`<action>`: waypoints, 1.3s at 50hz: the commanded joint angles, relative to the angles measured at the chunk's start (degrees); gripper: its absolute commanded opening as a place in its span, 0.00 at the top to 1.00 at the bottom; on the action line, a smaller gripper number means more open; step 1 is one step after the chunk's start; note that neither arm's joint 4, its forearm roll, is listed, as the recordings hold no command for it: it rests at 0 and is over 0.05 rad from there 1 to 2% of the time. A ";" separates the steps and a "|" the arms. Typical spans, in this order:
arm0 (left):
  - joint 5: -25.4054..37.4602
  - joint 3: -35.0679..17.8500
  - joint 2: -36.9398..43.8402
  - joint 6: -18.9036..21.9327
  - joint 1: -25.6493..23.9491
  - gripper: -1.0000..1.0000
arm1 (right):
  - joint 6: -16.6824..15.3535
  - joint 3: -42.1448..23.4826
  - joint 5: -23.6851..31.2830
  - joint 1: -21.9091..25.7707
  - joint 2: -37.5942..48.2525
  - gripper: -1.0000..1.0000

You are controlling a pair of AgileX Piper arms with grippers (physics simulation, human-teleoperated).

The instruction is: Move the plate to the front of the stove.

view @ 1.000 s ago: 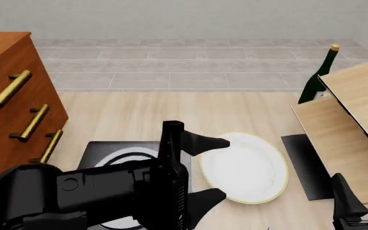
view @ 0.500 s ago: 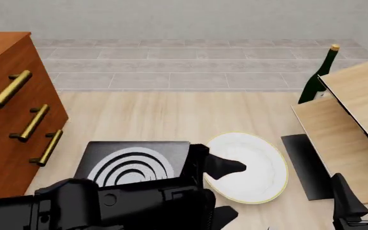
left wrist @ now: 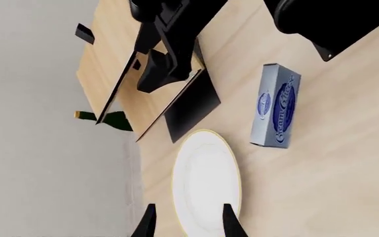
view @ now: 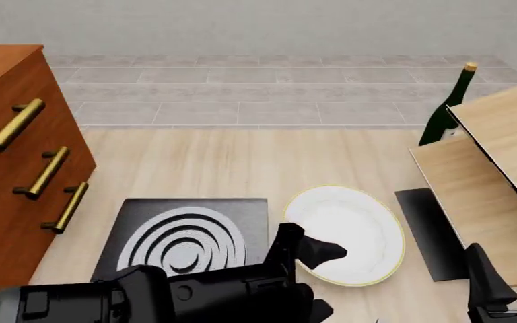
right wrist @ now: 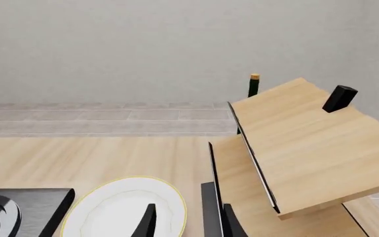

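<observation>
The white, gold-rimmed plate (view: 349,225) lies flat on the table just right of the stove (view: 186,232), a black slab with grey rings. My left gripper (view: 320,281) is open at the plate's near-left edge. One finger (view: 322,250) reaches over the rim and the other stays off the plate toward the table's near edge. The left wrist view shows the plate (left wrist: 206,182) ahead of the left gripper (left wrist: 188,224). My right gripper (view: 508,269) stands open at the near right, holding nothing. Its wrist view shows the plate (right wrist: 127,207) and a corner of the stove (right wrist: 18,207).
A wooden drawer cabinet (view: 16,168) stands at the left. At the right, a wooden shelf unit (view: 501,155) rises over a plain black mat (view: 425,229), with a green bottle (view: 447,108) behind it. A blue cream cheese box (left wrist: 276,104) lies near the plate.
My left arm has drawn back toward the near edge and dropped lower, uncovering the stove. The plate and the right arm have not moved.
</observation>
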 commanded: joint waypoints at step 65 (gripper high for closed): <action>-7.90 -2.51 17.36 2.09 4.73 0.00 | 0.03 0.00 0.00 0.00 0.01 0.00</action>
